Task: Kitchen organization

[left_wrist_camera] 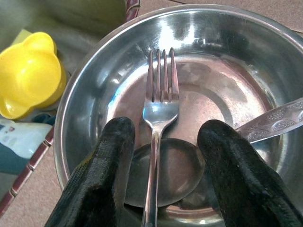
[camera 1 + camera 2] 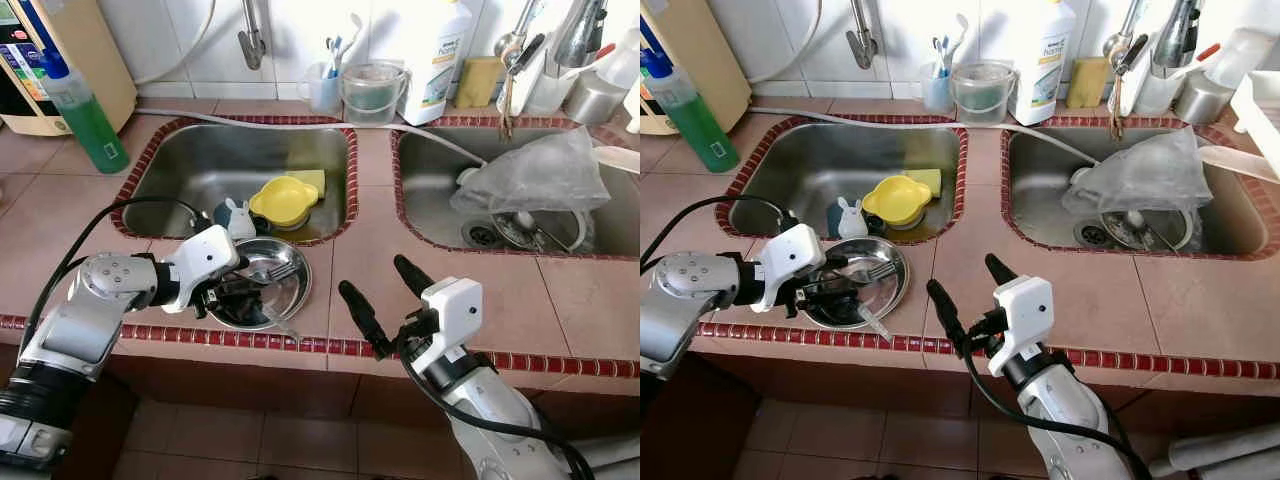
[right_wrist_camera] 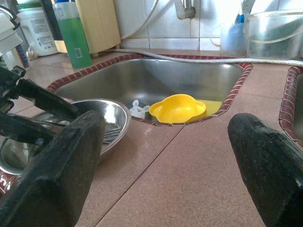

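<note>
Steel bowl (image 2: pixel 290 285): sits on the tiled counter (image 2: pixel 440 290) at the front edge of the left sink (image 2: pixel 200 165), close to the counter's lip.
Fork (image 1: pixel 158 123): lies inside the bowl, tines pointing away from the wrist, handle running back toward it; rests over a spoon (image 1: pixel 175 175) whose bowl is under the fork's neck.
Second handle (image 1: pixel 274 123): patterned, leans in over the bowl's rim; what it belongs to I cannot tell.
Left gripper (image 1: pixel 163 165): fingers apart, one on each side of the fork's handle, not closed on it.
Key relation: fork's long axis runs straight down the gap between the fingers, so a squeeze would meet the handle crosswise.
Right gripper (image 2: pixel 385 295): fingers spread wide, low over bare counter beside the bowl, holding nothing.
Nearer arm: left, by far.
Left sink contents: yellow bowl (image 2: pixel 284 200), small rabbit-shaped item (image 2: pixel 233 216).
</note>
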